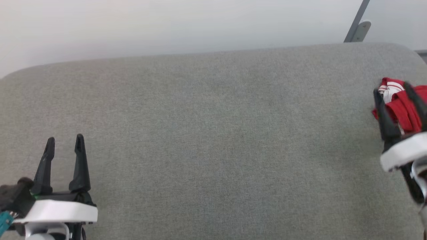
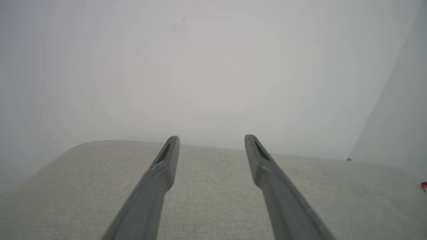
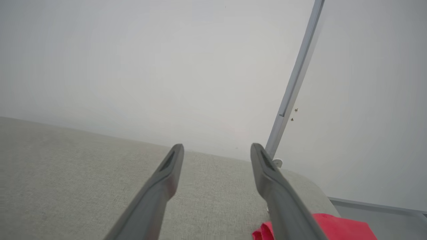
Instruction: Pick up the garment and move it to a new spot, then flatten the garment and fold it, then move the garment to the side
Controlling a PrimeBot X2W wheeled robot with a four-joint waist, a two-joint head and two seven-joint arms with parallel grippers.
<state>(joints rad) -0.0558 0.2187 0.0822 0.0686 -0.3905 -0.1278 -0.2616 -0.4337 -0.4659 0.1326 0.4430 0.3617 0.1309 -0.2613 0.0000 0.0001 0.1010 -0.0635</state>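
The garment (image 1: 402, 106) is a crumpled red and white bundle at the far right of the grey padded surface (image 1: 213, 140). My right gripper (image 1: 393, 90) hangs over it, open, its two dark fingers pointing level, well above the cloth. In the right wrist view the gripper (image 3: 217, 146) is open and the red garment (image 3: 343, 228) peeks out low, beside the right finger. Near the surface's front left, my left gripper (image 1: 65, 138) stands open and empty. From the left wrist, that gripper (image 2: 211, 137) points at the wall, and a red speck of the garment (image 2: 424, 186) sits at the right edge.
A white wall (image 1: 166, 26) rises right behind the surface's rounded far edge. A slanted grey metal strip (image 1: 357, 20) with a small bracket runs up the wall at the back right, also seen as the strip (image 3: 297, 76) from the right wrist.
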